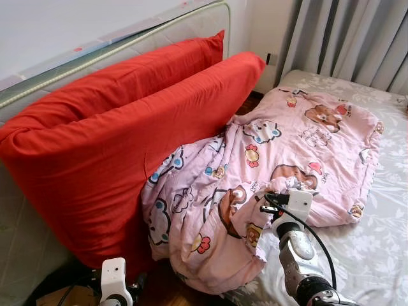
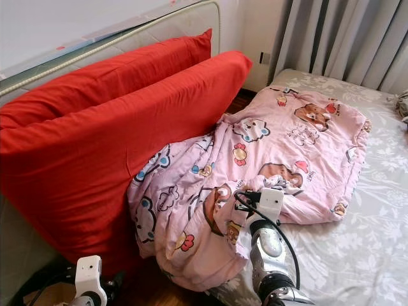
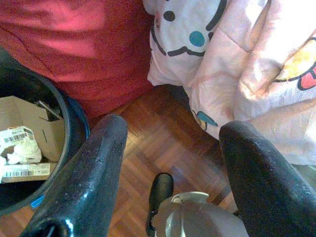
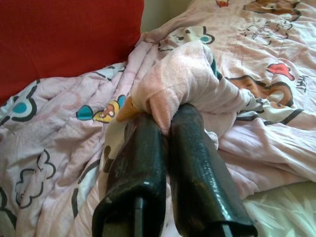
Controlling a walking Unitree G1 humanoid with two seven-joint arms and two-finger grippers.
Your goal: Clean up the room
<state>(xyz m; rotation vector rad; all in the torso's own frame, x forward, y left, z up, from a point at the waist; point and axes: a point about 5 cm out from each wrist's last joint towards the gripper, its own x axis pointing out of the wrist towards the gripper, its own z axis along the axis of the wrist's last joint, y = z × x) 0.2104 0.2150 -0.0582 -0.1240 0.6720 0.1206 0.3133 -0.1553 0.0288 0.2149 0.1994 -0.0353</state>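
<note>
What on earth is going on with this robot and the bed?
The robot is tidying a bedroom. Its right gripper has pinched a fold of the pink cartoon blanket, which lies crumpled on the bed and spills over its edge toward a big folded red cushion. Its left gripper hangs open low over the wooden floor, beside a dark bin holding cardboard.

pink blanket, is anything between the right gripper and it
Nothing visible does. The right gripper is shut on a bunched fold of the pink blanket, fabric pinched directly between its fingers. The left gripper hangs open over the wood floor, near the blanket's overhanging edge.
</note>
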